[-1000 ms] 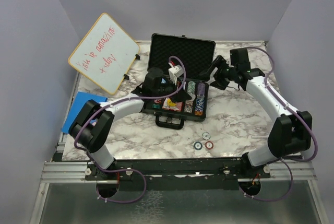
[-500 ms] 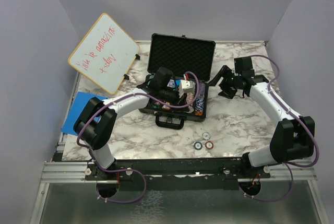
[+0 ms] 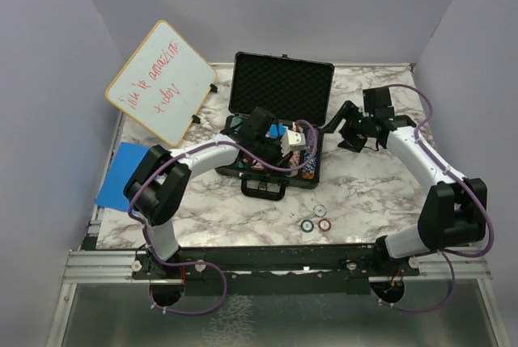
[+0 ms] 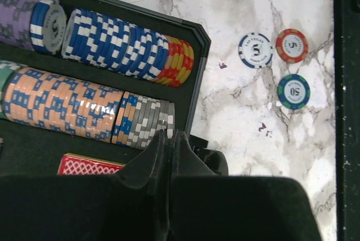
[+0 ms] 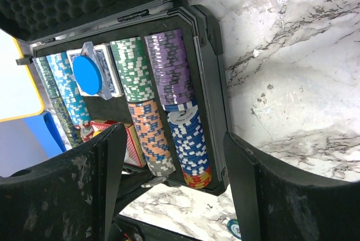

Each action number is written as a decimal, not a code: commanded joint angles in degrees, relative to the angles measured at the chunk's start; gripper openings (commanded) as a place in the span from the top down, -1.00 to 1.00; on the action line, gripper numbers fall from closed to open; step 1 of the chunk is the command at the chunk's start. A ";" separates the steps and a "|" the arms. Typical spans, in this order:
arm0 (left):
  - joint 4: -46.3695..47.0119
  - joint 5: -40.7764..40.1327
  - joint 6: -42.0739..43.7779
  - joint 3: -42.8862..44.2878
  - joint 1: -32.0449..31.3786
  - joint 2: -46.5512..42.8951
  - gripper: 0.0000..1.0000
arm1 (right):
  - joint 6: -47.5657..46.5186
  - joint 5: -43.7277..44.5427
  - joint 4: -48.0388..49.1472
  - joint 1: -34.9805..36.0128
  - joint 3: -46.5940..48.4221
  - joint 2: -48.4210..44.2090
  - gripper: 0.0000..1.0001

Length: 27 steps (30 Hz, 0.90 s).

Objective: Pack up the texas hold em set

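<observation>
Through the left wrist camera I read "5" and "LAS VEGAS POKER CLUB" on the blue-and-white chip (image 4: 255, 50), what looks like "5" on the red chip (image 4: 291, 45), and "50" on the green chip (image 4: 293, 91). The whiteboard's (image 3: 160, 80) red handwriting is illegible to me.

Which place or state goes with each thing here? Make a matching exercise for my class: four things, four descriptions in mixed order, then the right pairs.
Things:
1. loose chips
2. round blue disc
3. whiteboard
4. left gripper

Descriptions:
A. shut, above the chip rows of the case
B. at the far left corner of the table
C. on the table, in front of the case
D. lying inside the case

Pairs: 1-C, 2-D, 3-B, 4-A
</observation>
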 commanded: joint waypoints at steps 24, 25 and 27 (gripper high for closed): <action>2.29 -17.69 7.15 -0.30 -4.77 -1.78 0.95 | -0.75 -1.14 0.44 -0.38 -3.29 0.90 -0.50; 3.63 -19.66 7.28 -1.19 -5.29 -2.17 1.00 | -0.86 -1.15 0.44 -0.38 -3.46 0.86 -0.50; 6.39 -22.91 7.90 -3.24 -6.09 -3.50 1.00 | -0.83 -1.19 0.44 -0.38 -3.73 0.77 -0.49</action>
